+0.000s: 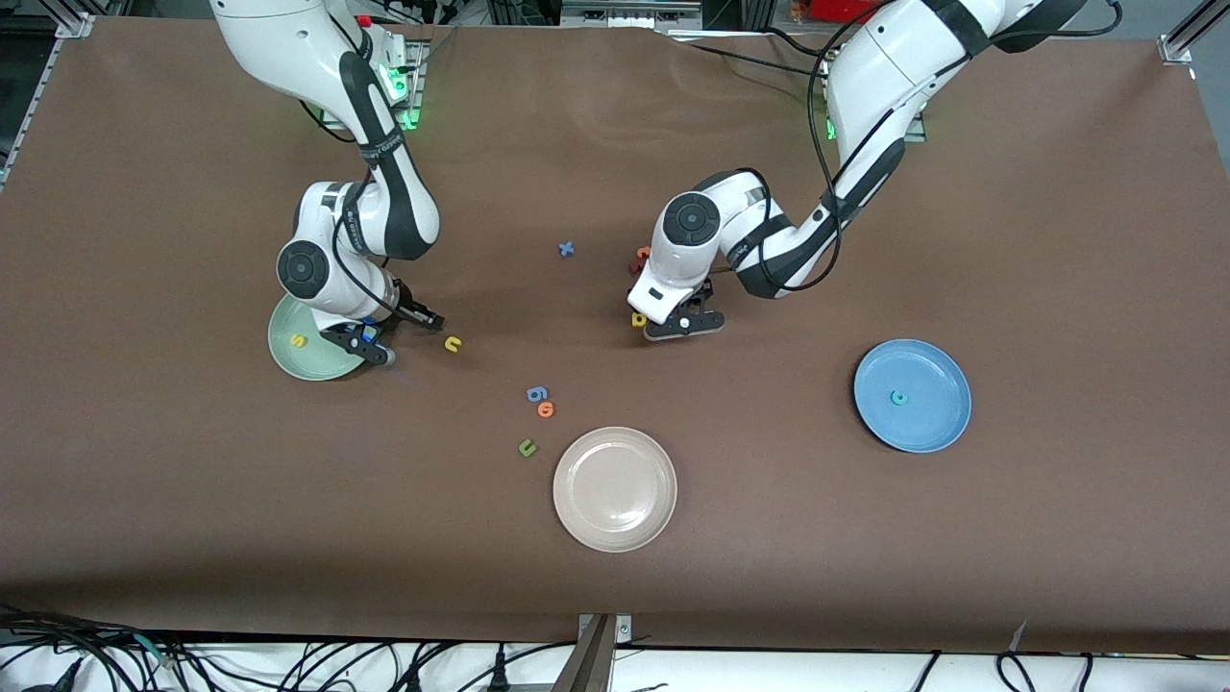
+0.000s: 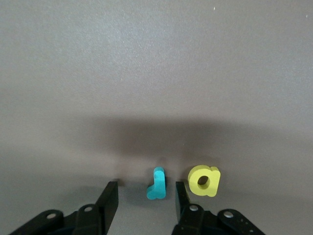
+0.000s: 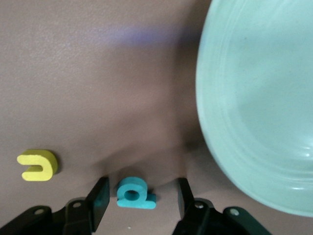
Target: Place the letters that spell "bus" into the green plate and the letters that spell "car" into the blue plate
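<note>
teal "r" (image 2: pixel 156 184) between left gripper (image 2: pixel 146 198) fingers

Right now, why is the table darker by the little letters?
Left wrist view: the arm's shadow darkens the table around the teal r and yellow a. Right wrist view: a faint shadow surrounds the teal b, and the green plate looks blurry.

Yellow s (image 1: pixel 298 340) lies in green plate (image 1: pixel 288 356), teal c (image 1: pixel 898 398) in blue plate (image 1: pixel 937 423). Teal b (image 3: pixel 135 194), yellow u (image 1: pixel 453 343) flat on counter nr green plate. Teal r (image 2: pixel 157 184) & yellow a (image 2: pixel 204 180) side by side on counter.
</note>
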Robot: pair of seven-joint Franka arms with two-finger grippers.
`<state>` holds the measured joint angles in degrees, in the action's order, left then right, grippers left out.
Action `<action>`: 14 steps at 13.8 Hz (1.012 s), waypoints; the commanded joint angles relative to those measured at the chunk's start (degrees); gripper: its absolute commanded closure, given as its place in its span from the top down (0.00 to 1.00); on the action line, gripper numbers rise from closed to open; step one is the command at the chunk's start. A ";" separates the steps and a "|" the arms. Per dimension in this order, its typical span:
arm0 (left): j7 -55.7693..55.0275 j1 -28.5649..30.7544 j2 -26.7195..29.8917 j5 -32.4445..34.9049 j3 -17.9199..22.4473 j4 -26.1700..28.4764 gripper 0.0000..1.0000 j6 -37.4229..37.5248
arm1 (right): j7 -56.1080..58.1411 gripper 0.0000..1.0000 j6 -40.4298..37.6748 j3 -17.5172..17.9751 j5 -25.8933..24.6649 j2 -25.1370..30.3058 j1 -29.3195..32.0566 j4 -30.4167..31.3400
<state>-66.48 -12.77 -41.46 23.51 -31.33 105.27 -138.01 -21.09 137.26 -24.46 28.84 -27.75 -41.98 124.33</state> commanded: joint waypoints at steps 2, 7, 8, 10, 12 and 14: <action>-1.54 -0.68 -0.46 1.80 0.48 -0.42 0.43 -0.06 | 1.75 0.60 1.61 0.12 1.31 1.21 0.32 1.88; -1.54 -0.68 -0.46 1.80 0.48 -0.51 0.25 -0.06 | 1.93 0.60 1.61 0.47 4.38 1.21 0.23 1.79; -1.54 -0.68 -0.46 1.80 0.57 -0.51 0.22 -0.06 | 1.93 0.60 1.61 0.47 4.56 1.12 0.23 1.79; -1.54 -0.68 -0.46 1.80 0.57 -0.51 0.18 0.02 | 1.93 0.60 1.61 0.47 4.65 1.03 0.23 1.79; -1.28 -0.50 -0.46 1.89 0.57 -0.85 0.16 0.29 | 1.93 0.60 1.61 0.56 4.65 1.03 0.23 1.70; -1.02 -0.06 -0.20 1.80 0.57 -1.99 0.13 2.38 | 1.93 0.49 1.35 0.56 4.65 1.03 0.23 1.62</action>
<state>-66.60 -12.75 -41.80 23.51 -31.03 104.90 -137.82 -20.90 137.56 -24.57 31.42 -27.64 -41.90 124.47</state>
